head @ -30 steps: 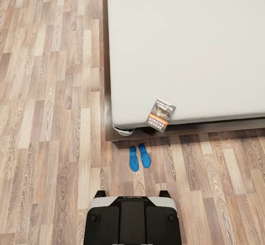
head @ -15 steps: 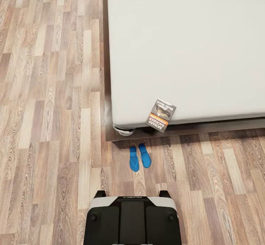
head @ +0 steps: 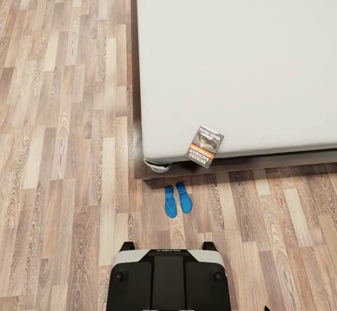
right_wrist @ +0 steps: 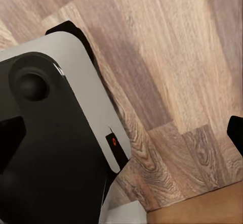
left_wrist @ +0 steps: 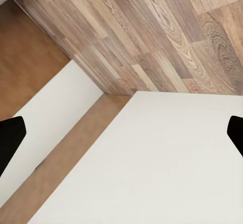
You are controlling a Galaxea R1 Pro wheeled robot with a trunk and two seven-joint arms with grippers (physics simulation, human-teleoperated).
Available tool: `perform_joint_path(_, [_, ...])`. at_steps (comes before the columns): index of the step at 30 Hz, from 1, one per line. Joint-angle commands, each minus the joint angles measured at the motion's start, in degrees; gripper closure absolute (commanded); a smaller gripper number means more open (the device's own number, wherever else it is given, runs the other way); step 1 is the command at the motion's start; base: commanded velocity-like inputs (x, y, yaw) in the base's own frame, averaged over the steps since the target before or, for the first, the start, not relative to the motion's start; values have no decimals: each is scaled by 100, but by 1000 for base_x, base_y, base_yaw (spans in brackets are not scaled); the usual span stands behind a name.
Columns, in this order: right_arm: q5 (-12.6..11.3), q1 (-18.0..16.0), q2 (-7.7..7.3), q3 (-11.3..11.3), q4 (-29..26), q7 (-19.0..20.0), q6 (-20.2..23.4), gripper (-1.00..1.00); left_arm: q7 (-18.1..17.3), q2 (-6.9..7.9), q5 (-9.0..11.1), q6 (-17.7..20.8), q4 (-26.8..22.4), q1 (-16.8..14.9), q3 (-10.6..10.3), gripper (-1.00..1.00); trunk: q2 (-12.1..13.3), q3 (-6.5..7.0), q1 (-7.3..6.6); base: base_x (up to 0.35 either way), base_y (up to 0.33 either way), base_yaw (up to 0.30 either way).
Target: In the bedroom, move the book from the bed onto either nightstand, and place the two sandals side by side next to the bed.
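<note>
Facing the bed (head: 243, 44) from the wood-plank floor (head: 61, 161).
The book (head: 204, 146) overhangs the mattress's near edge by its corner; two blue sandals (head: 177, 200) lie side by side below. Both grippers' fingers are spread.

Two sandals (head: 177, 200), one book (head: 204, 146), one bed (head: 243, 58), seemingly.

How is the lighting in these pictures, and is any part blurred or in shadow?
Head view: even, soft light, no glare; a dim shadow under the bed frame edge; the book and sandals are sharp. Wrist views: floor planks sharp, dark fingertips at the edges.
</note>
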Motion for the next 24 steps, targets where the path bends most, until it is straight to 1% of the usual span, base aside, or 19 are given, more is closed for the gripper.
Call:
perform_joint_path(1, [-46,-5,3,-111,9,50,6,-100,17,-1,50,-6,-6,2,-49,-100,-3,-2,1,0,0,0])
perform_joint_path(2, [-50,-8,7,-291,10,49,12,-100,17,-10,50,-5,-6,2,-50,-100,-3,-2,1,0,0,0])
perform_joint_path(4, [-52,-9,12,-359,10,50,15,-100,17,-13,50,-5,-6,2,-50,-100,-3,-2,1,0,0,0])
perform_joint_path(8, [-50,-10,23,-416,10,52,12,-100,17,-18,46,-4,-6,2,-51,-100,-3,-2,1,0,0,0])
perform_joint_path(13, [-25,-11,92,-437,11,53,11,-100,17,-39,43,-2,-6,2,-51,-100,-3,-2,1,0,0,0])
perform_joint_path(17, [14,-11,185,-433,13,59,8,-100,13,-82,40,2,-6,2,-51,-100,-3,-2,1,0,0,0])
perform_joint_path(18, [14,-11,185,-433,13,59,8,-100,13,-82,40,2,-6,2,-51,-100,-3,-2,1,0,0,0])
perform_joint_path(20, [16,-11,223,-431,13,60,5,-100,11,-121,39,3,-6,2,-51,-100,-3,-2,1,0,0,0])
perform_joint_path(24, [15,-13,289,-424,2,66,-7,-100,-2,-243,40,8,-6,2,-50,-100,-3,-2,1,0,0,0])
